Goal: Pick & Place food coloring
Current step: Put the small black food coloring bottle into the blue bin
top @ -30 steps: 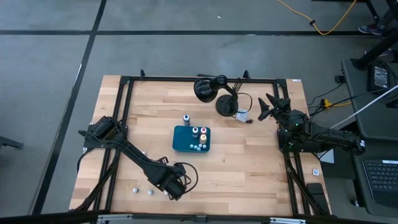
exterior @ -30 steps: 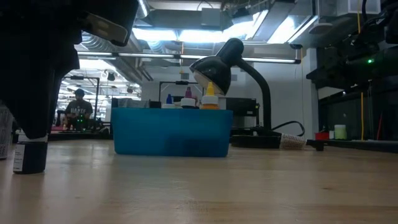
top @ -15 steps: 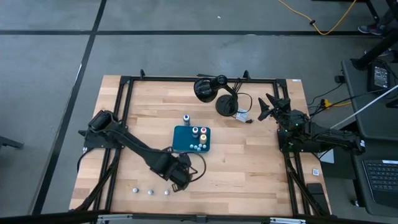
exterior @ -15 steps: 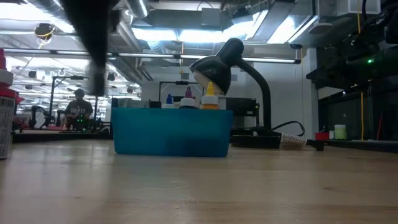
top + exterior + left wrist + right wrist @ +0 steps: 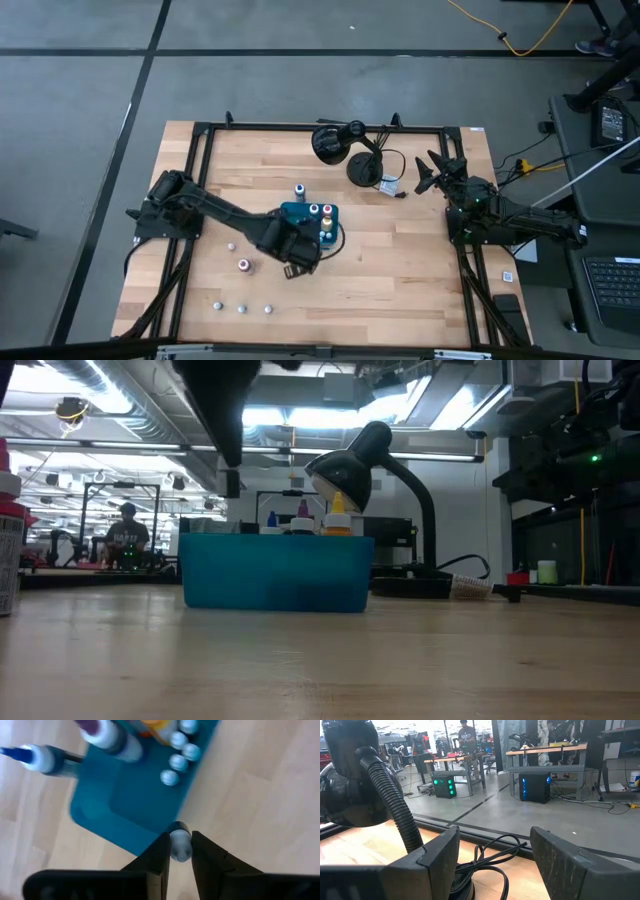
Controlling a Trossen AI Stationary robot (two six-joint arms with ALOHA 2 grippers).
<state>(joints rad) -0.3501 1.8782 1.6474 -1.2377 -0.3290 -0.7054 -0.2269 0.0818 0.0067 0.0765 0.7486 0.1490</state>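
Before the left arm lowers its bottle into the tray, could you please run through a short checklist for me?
1. Left gripper shut on a small bottle: ok.
2. Gripper lined up over the teal tray: not ok, it sits at the tray's edge.
3. Free room in the tray: ok, bare floor beside the small caps.
4. Right gripper clear, parked open near the lamp: ok.
5. Bottles left on the table: not ok, several remain.
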